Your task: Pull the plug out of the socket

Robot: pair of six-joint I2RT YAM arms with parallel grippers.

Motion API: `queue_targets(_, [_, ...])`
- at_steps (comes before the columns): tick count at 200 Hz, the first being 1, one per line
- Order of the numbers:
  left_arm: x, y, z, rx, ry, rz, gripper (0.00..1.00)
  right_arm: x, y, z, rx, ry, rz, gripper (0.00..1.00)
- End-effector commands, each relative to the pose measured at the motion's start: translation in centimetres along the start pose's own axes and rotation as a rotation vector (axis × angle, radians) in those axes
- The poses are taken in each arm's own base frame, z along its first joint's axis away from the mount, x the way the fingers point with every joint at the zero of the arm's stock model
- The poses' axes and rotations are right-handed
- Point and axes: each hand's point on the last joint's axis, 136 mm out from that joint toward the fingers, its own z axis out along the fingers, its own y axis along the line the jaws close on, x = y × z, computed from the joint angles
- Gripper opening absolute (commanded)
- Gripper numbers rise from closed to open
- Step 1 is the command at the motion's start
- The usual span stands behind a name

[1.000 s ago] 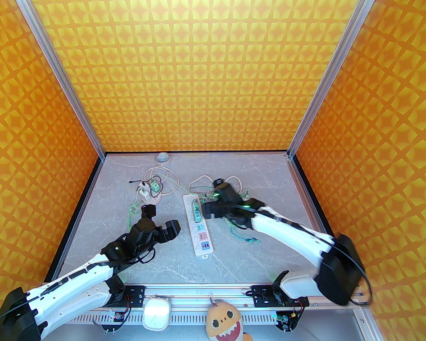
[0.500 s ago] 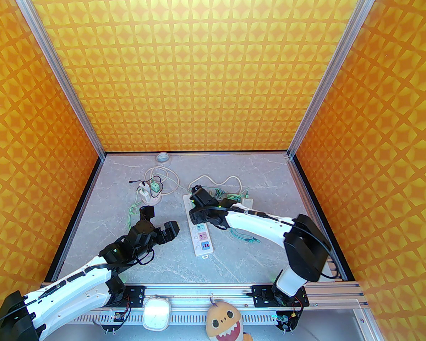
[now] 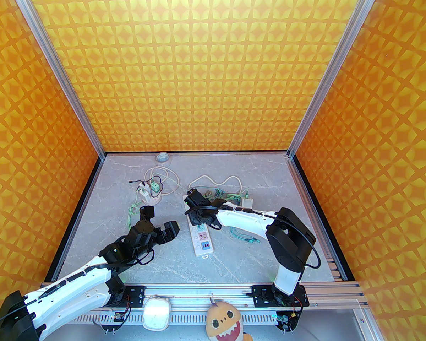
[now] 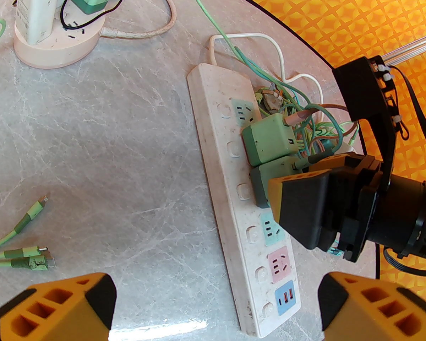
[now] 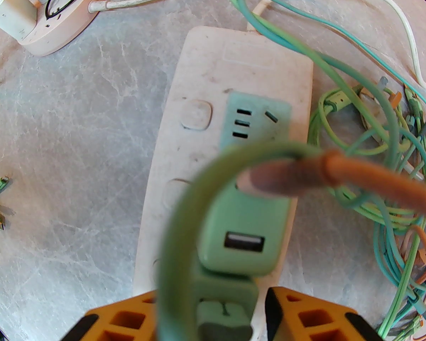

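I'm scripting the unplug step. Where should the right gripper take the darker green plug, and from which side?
From above, pinch the darker green plug across the power strip, on its side faces: it is an upright cube, with the lighter green plug crowding its far face.

No legible text, tiny print on white charger (image 4: 35, 11) unreadable

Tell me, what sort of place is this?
Probably a robot test booth, not a home: patterned orange walls on metal posts enclose a table, two arms are bolted at its edge, and a power strip lies between them.
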Motion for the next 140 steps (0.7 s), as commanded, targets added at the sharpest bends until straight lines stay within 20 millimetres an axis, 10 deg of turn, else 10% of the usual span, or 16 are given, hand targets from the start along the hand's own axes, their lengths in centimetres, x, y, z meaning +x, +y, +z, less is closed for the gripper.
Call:
queue_targets(1, [-0.1,1.0,1.0,-0.012,-0.006,-0.040,0.99,-0.6,0.4,0.4,-0.003,-0.017,-0.024,0.40])
queue_targets(140, [-1.8,0.6,10.7,0.045,0.135,-0.177,0.70,0.1,3.4,-1.8,-0.093,-0.081,-0.073,0.38])
